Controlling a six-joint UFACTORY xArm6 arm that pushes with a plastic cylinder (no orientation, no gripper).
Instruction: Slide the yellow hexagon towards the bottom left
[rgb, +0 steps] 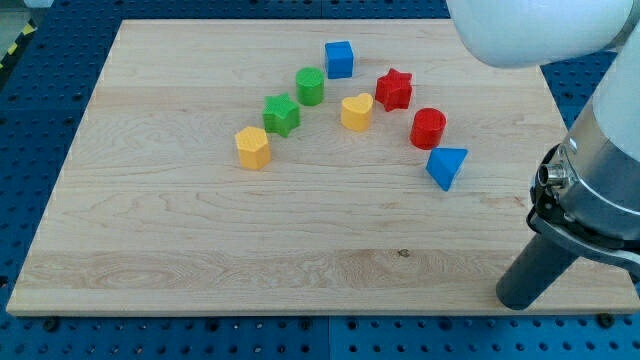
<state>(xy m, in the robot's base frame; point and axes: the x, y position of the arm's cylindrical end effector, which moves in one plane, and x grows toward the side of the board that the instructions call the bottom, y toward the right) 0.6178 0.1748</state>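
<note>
The yellow hexagon lies left of the board's middle, at the lower left end of an arc of blocks. A green star sits just up and right of it. My tip rests near the board's bottom right corner, far to the right of and below the yellow hexagon, touching no block. The nearest block to the tip is the blue triangle.
Other blocks in the arc: a green cylinder, a blue cube, a yellow heart, a red star, a red cylinder. The wooden board lies on a blue perforated table. The arm's white body fills the top right.
</note>
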